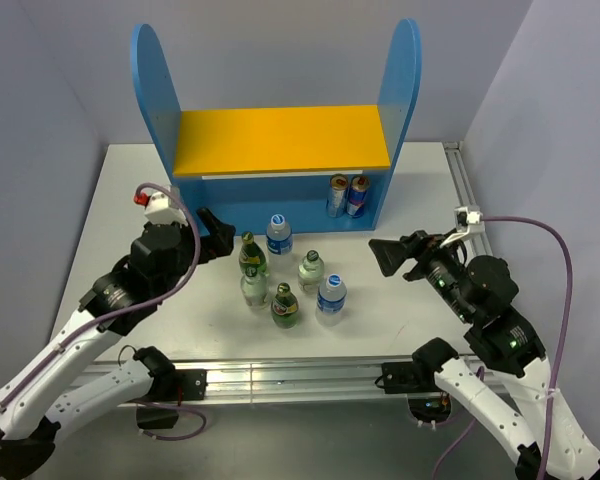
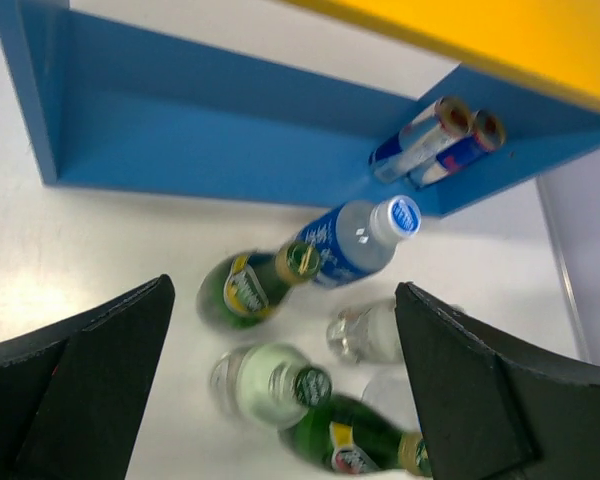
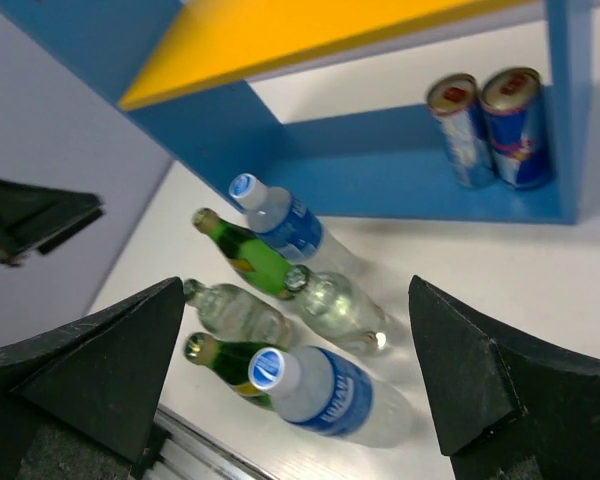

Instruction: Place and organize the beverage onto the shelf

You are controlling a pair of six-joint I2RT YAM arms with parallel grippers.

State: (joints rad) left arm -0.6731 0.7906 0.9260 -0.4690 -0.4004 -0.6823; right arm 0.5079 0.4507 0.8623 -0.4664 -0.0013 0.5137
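The shelf [image 1: 280, 140] stands at the back, with blue side panels and a yellow upper board. Two cans [image 1: 347, 196] stand at the right of its blue base; they also show in the right wrist view [image 3: 490, 125]. Several bottles stand grouped on the table in front: two blue-capped water bottles [image 1: 279, 236] [image 1: 331, 297], two green glass bottles [image 1: 252, 256] [image 1: 286, 306] and two clear ones [image 1: 254, 288] [image 1: 311, 270]. My left gripper [image 1: 217, 238] hovers open and empty left of the group, above the bottles [image 2: 270, 385]. My right gripper [image 1: 392, 255] is open and empty to their right, facing a water bottle [image 3: 325, 390].
The white table [image 1: 130, 200] has a metal rail along its right edge [image 1: 465, 190] and front edge [image 1: 290, 375]. Grey walls close in on both sides. The shelf's lower level [image 2: 210, 110] is bare left of the cans.
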